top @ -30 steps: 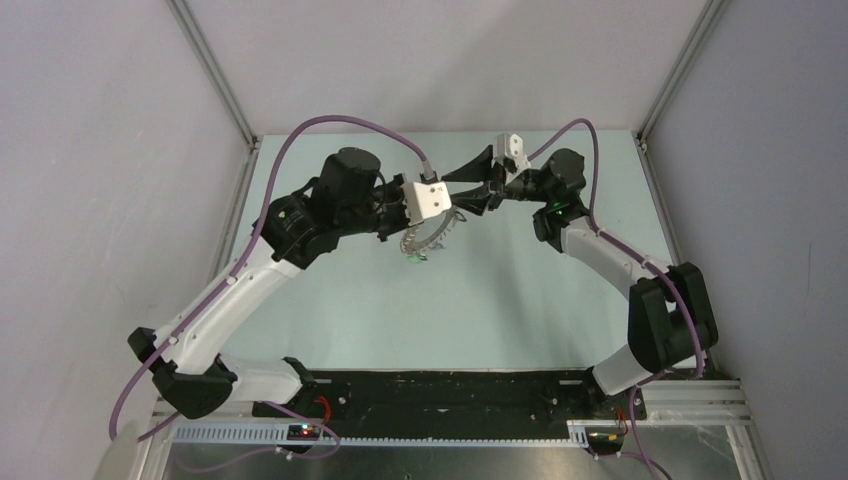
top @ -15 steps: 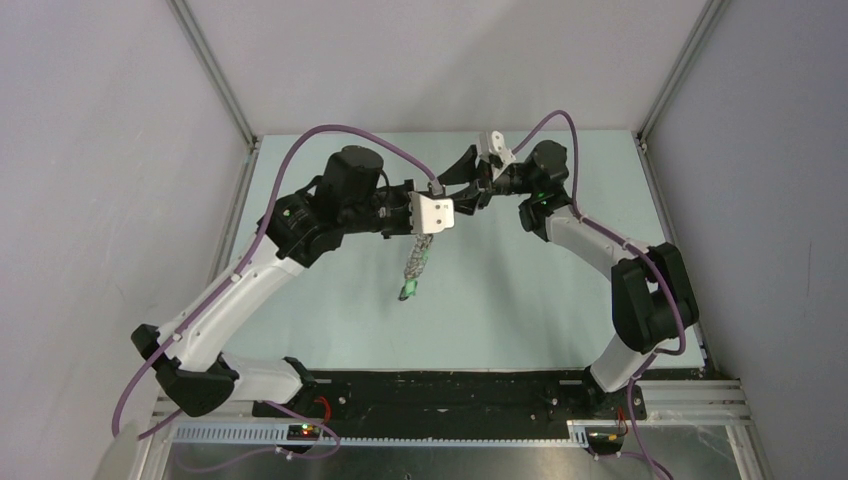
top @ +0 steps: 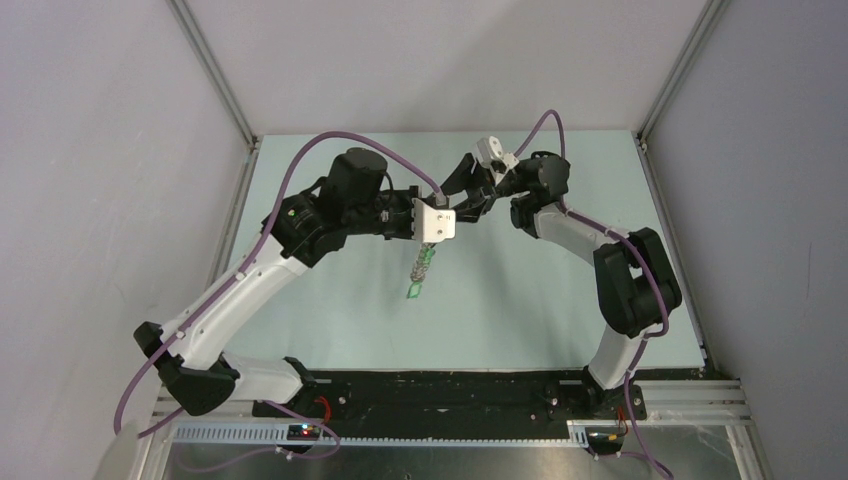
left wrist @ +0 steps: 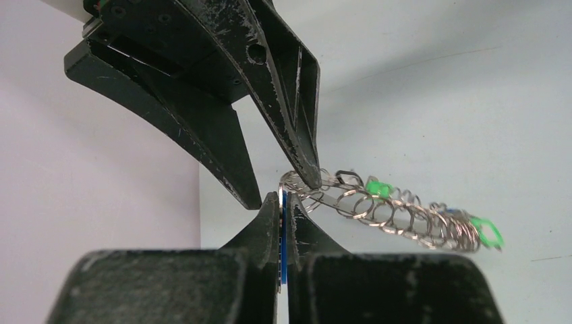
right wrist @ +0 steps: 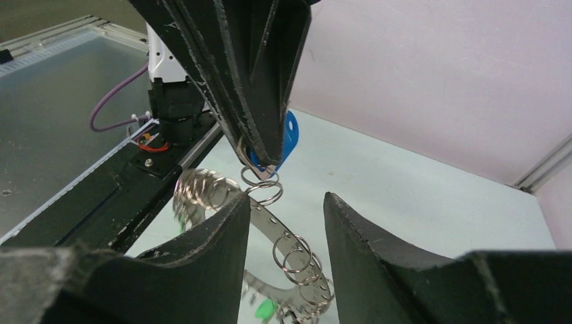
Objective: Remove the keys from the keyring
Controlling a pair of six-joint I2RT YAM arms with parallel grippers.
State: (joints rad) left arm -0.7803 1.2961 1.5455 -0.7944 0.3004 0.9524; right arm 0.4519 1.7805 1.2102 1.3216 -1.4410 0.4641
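Note:
My left gripper [top: 440, 222] is shut on a blue-headed key [left wrist: 284, 226], seen edge-on between its jaws [left wrist: 284, 197]. The keyring [top: 422, 260], a silvery strip strung with several small wire rings, hangs from that key above the table. In the left wrist view it [left wrist: 388, 214] stretches away to the right, with green key heads [left wrist: 487, 231] on it. My right gripper [top: 466, 196] is open, and its fingers [left wrist: 287, 101] straddle the top of the keyring; one fingertip touches the rings. In the right wrist view the strip [right wrist: 287, 235] runs between my open jaws [right wrist: 289, 202], below the blue key head [right wrist: 289, 133].
The pale green table top [top: 520, 300] is walled by grey panels at the back and both sides. The black base rail [top: 450, 390] runs along the near edge. Purple cables [top: 310, 150] loop over both arms.
My right gripper has moved left, up to the left gripper and around the top of the keyring. The keyring has swung from a slanted loop to hanging straight down.

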